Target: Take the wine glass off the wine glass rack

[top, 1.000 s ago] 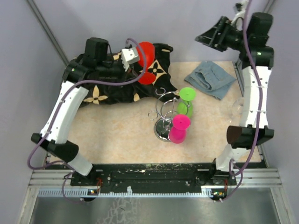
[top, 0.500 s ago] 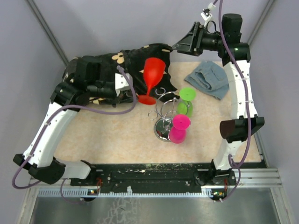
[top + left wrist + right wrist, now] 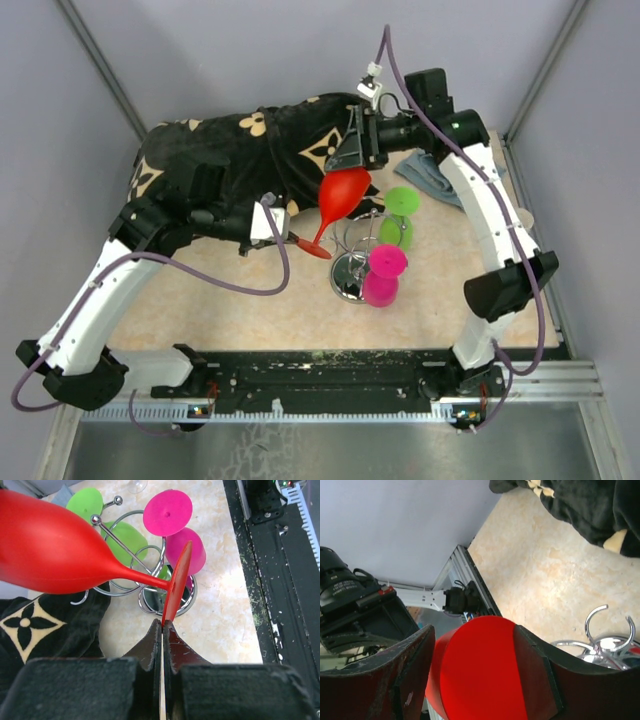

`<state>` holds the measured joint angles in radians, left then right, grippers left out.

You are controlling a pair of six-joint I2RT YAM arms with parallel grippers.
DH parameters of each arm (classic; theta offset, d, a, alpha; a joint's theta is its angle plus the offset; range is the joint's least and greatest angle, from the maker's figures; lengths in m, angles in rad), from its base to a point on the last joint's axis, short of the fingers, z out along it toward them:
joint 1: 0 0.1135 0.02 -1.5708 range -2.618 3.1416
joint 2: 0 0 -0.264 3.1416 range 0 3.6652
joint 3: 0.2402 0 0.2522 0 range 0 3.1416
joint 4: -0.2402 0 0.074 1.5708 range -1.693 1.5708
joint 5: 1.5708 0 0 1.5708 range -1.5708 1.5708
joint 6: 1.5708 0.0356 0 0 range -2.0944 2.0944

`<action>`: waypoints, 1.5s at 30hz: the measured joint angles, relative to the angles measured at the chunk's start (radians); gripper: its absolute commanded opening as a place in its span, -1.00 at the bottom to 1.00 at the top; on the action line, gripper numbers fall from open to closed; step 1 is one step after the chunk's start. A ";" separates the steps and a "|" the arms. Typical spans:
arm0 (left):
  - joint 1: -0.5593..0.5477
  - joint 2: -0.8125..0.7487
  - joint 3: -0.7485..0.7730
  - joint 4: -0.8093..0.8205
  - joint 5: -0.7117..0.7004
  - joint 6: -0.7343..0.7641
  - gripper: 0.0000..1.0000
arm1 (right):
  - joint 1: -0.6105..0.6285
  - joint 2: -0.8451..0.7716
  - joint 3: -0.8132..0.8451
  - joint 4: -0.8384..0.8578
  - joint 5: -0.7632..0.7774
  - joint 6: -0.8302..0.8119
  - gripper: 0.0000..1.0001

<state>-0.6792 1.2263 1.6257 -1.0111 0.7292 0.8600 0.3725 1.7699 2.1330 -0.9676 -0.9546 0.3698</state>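
Observation:
A red wine glass (image 3: 343, 192) hangs tilted in the air just left of the wine glass rack (image 3: 350, 272), bowl up toward the back. My left gripper (image 3: 291, 238) is shut on the edge of its foot; in the left wrist view (image 3: 164, 626) the jaws pinch the red disc. My right gripper (image 3: 346, 168) is open with its fingers on either side of the bowl (image 3: 480, 675), and a gap shows at the left finger (image 3: 415, 655). The silver wire rack (image 3: 150, 582) holds a pink glass (image 3: 383, 276) and a green glass (image 3: 400, 214).
A black cloth with beige flowers (image 3: 230, 150) covers the back left of the table. A blue-grey cloth (image 3: 440, 172) lies at the back right, partly under the right arm. A clear glass (image 3: 136, 485) stands beyond the rack.
My left arm carried the red glass from over the black cloth forward to beside the rack, tilting it. My right arm swung left and down until its fingers came round the bowl.

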 measured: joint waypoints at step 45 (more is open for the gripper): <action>-0.003 0.220 0.225 0.344 -0.571 -0.417 0.63 | -0.469 -0.256 0.246 -0.059 0.849 -0.120 -1.00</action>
<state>-0.6827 1.4460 1.8511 -0.6674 0.1585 0.4435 -0.0967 1.5135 2.3787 -1.0267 -0.1059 0.2497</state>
